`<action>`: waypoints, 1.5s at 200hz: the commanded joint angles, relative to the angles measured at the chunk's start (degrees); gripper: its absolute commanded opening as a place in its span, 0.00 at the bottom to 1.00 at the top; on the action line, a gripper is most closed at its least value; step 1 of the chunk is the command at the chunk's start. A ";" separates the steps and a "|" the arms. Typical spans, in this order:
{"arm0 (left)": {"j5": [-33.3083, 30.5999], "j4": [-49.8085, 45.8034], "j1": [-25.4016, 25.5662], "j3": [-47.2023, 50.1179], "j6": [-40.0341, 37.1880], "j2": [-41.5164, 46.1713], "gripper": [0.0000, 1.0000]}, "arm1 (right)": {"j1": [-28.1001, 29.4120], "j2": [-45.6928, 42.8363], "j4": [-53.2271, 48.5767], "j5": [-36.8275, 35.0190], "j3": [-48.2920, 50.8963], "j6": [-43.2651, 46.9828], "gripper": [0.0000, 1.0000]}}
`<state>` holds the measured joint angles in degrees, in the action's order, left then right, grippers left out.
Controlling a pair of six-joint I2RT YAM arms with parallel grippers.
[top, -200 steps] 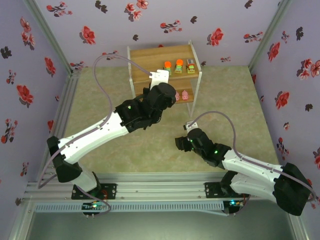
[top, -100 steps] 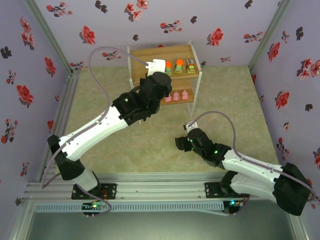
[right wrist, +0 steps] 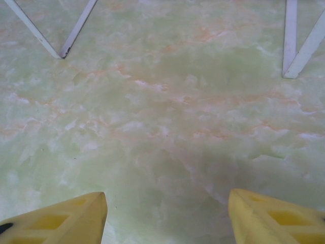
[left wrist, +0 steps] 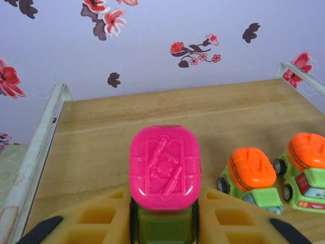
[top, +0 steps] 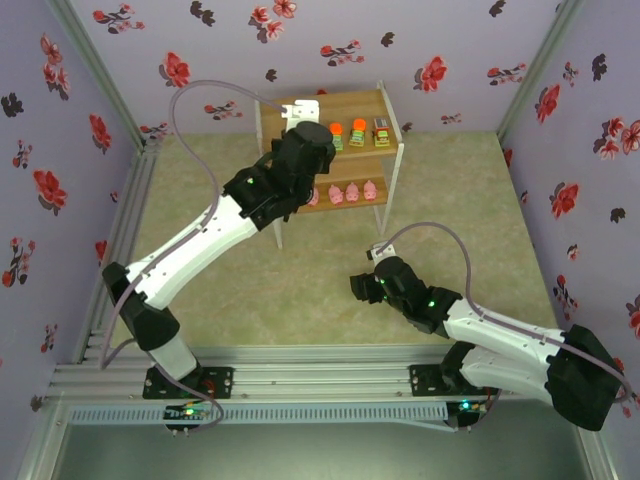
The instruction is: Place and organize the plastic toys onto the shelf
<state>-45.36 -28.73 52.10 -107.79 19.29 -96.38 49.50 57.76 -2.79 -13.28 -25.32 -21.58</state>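
eight toys in all. four pink pigs (top: 352, 193) stand in a row on the lower board of the shelf (top: 365, 103), the leftmost partly behind my left arm. on the top board two orange-topped toys (left wrist: 251, 175) and one grey-brown-topped toy (top: 380, 131) stand side by side. my left fingers (left wrist: 91, 223) are clamped on the magenta-topped toy (left wrist: 163, 168), over that board, left of the orange ones. my right fingers (right wrist: 61, 221) stand half apart over the table (right wrist: 167, 117), holding nothing.

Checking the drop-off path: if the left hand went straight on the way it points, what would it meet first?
Likely the bare light-brown wooden top board of the shelf, then the floral wall; depth is unclear. The two orange-topped green toy cars sit right of that line.
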 commanded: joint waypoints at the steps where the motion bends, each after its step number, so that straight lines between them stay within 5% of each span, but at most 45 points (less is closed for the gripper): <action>1: 1.42 -0.51 -1.19 -2.66 0.30 -1.76 0.30 | -0.23 0.22 0.42 -1.22 0.16 0.25 0.65; 300: 7.23 -17.03 -5.10 -14.98 10.42 -9.65 0.32 | -0.28 0.66 0.25 -1.58 -0.13 0.40 0.65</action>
<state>-38.41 -44.10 47.35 -120.42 28.42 -105.06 49.50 58.24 -2.81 -13.34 -25.32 -21.47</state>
